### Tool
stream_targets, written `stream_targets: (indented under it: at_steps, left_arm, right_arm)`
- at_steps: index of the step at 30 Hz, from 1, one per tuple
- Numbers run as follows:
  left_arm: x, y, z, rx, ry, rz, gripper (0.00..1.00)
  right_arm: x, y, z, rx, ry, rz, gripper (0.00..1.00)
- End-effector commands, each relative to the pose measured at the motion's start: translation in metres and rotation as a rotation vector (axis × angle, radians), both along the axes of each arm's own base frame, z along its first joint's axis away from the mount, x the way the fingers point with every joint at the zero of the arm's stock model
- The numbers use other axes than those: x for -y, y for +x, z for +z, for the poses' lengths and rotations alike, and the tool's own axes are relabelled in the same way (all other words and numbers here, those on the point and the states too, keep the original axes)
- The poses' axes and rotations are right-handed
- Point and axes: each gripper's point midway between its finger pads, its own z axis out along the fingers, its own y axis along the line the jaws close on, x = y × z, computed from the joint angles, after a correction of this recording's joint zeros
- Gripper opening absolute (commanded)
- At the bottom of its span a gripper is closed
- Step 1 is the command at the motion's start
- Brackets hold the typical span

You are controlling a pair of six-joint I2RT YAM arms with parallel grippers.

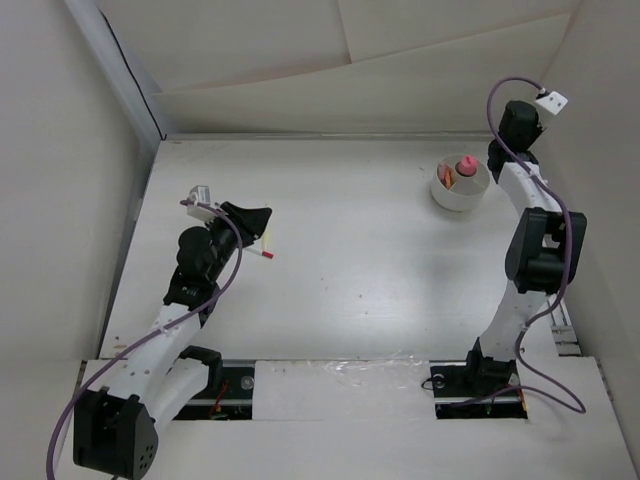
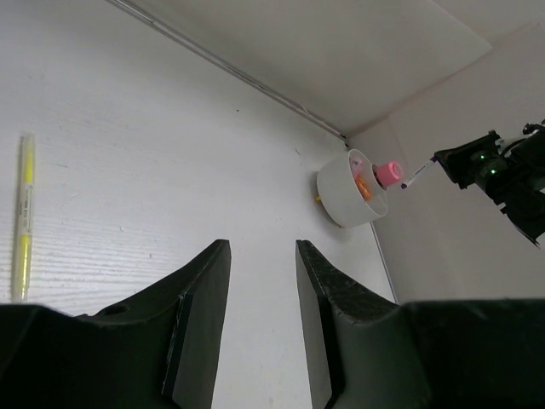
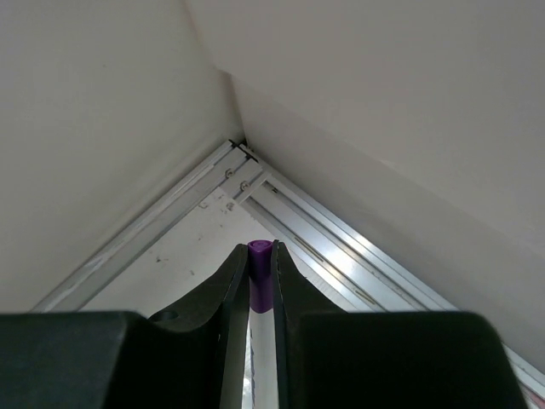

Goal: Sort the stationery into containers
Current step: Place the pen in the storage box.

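Left gripper stands spread, nothing between its jaws; yellow pen lies on the table to its left, apart from it; white cup well ahead, holding pink-capped tube and orange piece; right gripper pinches a purple-tipped pen, cup just beside it, corner walls close ahead.

A white table sits enclosed by pale wall panels; aluminium rails run along their base into a corner.
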Motion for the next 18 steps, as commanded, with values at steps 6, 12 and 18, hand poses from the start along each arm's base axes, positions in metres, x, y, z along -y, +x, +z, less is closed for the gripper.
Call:
stream_targets:
  at_steps: [6,12,18]
  left_arm:
    - [0.003,0.002,0.012,0.057,0.004,-0.022,0.33]
    - [0.002,0.002,0.012,0.057,0.004,-0.013,0.33]
    - [0.003,0.004,0.014,0.057,0.004,-0.013,0.33]
  right_arm:
    - [-0.013,0.024,0.012,0.036,-0.099,0.007,0.01]
    - [-0.028,0.028,-0.009,0.006,-0.137,0.027,0.01]
    - [-0.034,0.029,-0.020,-0.053,-0.177,0.029,0.02]
